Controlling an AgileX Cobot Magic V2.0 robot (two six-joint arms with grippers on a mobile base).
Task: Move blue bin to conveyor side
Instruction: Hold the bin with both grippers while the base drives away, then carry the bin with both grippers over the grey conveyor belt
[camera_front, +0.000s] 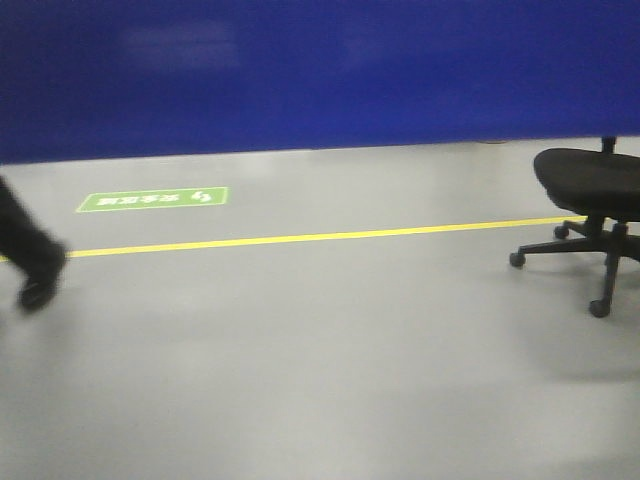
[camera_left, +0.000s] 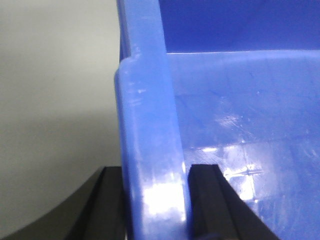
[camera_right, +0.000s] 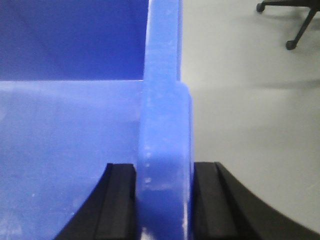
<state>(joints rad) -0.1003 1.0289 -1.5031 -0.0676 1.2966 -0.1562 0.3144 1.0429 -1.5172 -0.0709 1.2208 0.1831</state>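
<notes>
The left gripper (camera_left: 156, 206) is closed tight on the rim of the bin (camera_left: 250, 125). The right gripper (camera_right: 165, 200) pinches the rim likewise, with grey floor (camera_right: 250, 130) beside it.

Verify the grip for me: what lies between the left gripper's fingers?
The bin's rim fills the gap between the left gripper's fingers, seen in the left wrist view.
</notes>
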